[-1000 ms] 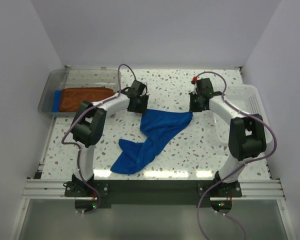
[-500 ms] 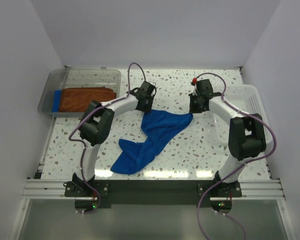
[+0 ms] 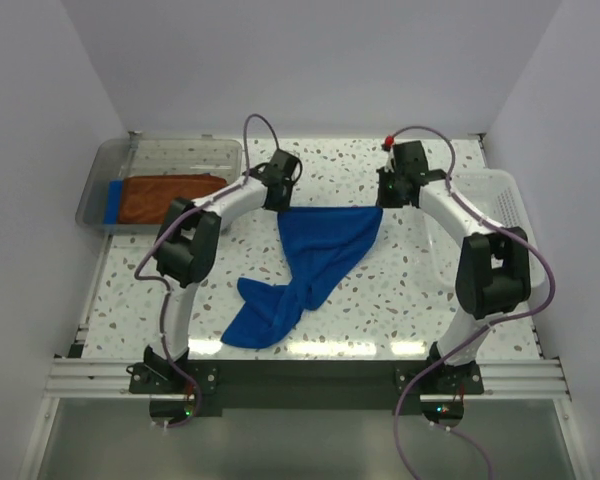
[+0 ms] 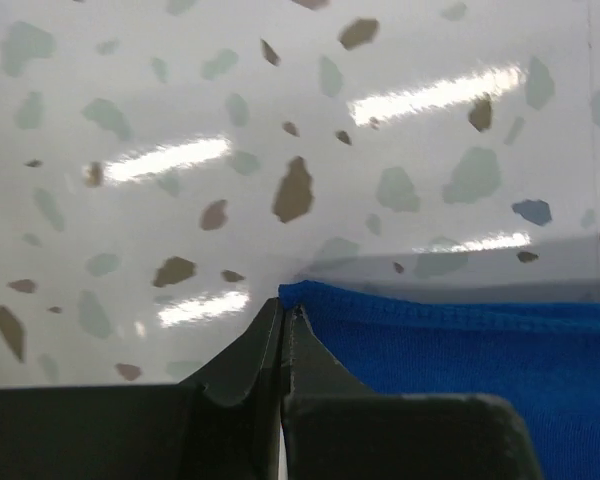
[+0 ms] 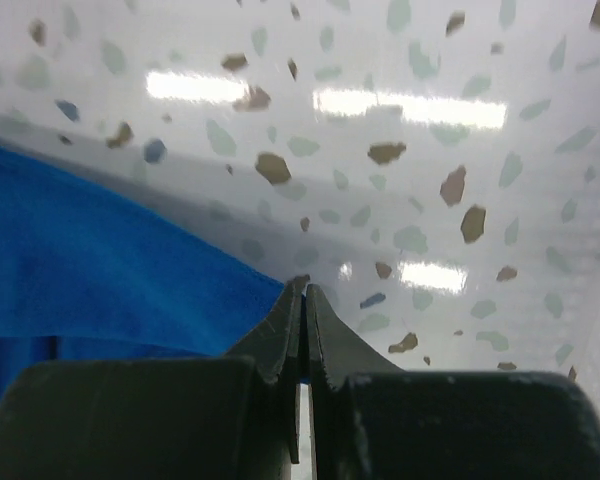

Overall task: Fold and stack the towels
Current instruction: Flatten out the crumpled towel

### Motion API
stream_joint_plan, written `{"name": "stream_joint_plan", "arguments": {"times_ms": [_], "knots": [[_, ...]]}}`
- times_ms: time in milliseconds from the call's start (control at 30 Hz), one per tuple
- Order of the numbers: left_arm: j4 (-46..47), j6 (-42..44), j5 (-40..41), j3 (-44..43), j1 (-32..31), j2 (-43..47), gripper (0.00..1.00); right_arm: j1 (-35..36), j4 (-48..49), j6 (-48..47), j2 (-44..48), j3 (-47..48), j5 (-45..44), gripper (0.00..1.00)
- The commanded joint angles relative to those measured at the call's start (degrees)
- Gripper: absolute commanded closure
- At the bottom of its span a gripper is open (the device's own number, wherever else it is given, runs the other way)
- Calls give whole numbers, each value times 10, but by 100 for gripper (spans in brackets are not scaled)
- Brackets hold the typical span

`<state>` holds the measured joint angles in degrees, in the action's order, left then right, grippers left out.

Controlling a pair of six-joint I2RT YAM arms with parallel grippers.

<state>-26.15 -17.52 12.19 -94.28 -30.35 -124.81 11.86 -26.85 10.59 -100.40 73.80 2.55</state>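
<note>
We see a speckled terrazzo table [image 3: 380, 290] across the middle of the frame. A clear bin [image 3: 180, 155] sits at upper left, and a clear tub [image 3: 505, 205] at the right edge.

**Where there's actually room on this desk**

The top-centre strip of desk [image 3: 340, 165] above the blue towel [image 3: 325, 245] is wide open, right up to the back wall [image 3: 310, 70]. The towel's top edge is stretched straight across mid-frame between the left arm [image 3: 225, 205] and right arm [image 3: 450, 215], so that line's blocked. Lower left and lower right of the desk are bare. A clear tray [image 3: 170, 148] with an orange towel [image 3: 170, 197] fills the upper left, and a clear bin [image 3: 500, 200] hogs the right edge.
</note>
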Motion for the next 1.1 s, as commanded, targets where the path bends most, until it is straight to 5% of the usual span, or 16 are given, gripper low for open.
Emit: {"name": "stream_joint_plan", "arguments": {"times_ms": [0,300,800,1067], "knots": [[-20,42,48,-89,35,73,100,-3,8,-19,10,112,-4,100],[-18,110,79,-246,40,211,100,-3,-6,-63,66,302,-10,100],[36,173,-30,-82,24,574,100,-2,-4,-151,366,235,81,100],[-22,185,-54,-152,24,633,100,-3,-72,-187,413,325,84,100]]}}
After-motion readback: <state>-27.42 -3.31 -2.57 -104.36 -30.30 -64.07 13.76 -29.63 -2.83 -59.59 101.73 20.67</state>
